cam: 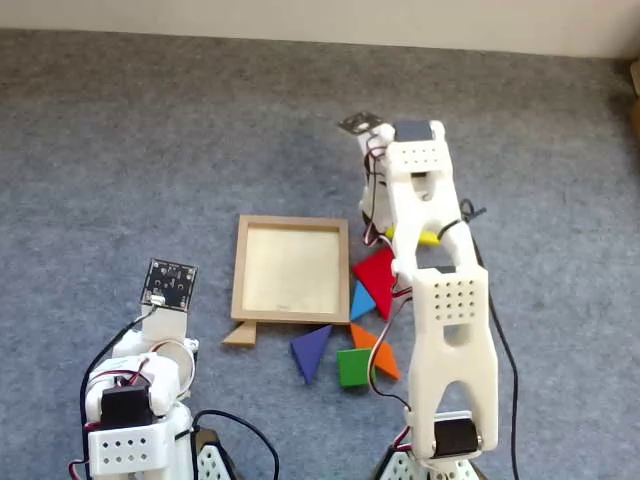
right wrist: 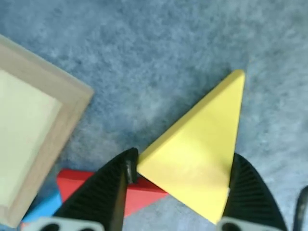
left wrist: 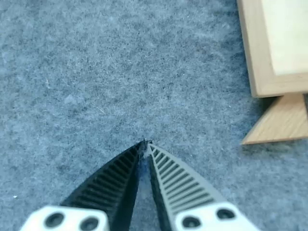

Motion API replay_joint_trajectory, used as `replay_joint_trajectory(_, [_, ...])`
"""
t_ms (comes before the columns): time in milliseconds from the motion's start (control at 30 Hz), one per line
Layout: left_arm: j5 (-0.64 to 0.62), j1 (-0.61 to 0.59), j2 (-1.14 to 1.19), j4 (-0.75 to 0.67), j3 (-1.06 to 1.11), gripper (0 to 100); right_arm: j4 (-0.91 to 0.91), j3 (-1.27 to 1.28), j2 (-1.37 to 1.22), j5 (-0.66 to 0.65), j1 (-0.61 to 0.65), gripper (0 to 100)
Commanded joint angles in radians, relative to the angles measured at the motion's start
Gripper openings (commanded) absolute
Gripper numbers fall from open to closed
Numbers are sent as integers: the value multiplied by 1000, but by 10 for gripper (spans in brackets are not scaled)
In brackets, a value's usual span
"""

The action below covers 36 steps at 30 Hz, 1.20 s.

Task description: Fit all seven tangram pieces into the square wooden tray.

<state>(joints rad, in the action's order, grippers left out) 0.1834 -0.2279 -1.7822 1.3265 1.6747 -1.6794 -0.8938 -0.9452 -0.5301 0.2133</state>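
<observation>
Yellow triangle [right wrist: 195, 149], apex away from pincer [right wrist: 182, 163]

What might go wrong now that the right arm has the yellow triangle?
The right pincer grips the yellow triangle across slanted edges, so it may slip or twist out. The red triangle lies right beside it and might get dragged. The tray rim is raised; a low carry may catch on it.

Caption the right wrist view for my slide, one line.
Right gripper grips the yellow triangle over grey carpet, beside a corner of the wooden tray, red piece partly behind it.
</observation>
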Motion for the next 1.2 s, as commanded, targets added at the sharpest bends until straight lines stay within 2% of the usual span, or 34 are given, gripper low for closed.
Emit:
replay_joint_trajectory(0, [-9, -7, -30, 8, 21, 8, -74, -110, 88, -9, -1, 213])
replay_joint_trajectory(233, [-9, -7, -30, 8, 21, 8, -82, -143, 113, -5, -1, 211])
replay_joint_trajectory(467, [-9, -7, -30, 8, 21, 8, -87, -120, 213, 18, 54, 149])
replay_joint_trajectory(833, [-9, -7, -30, 8, 21, 8, -84, 331, 618, 71, 183, 149])
replay_joint_trajectory(1033, [-9, -7, -30, 8, 21, 8, -73, 578, 809, 221, 312, 149])
replay_joint_trajectory(1167, [-9, -7, -30, 8, 21, 8, 19, 676, 842, 384, 375, 149])
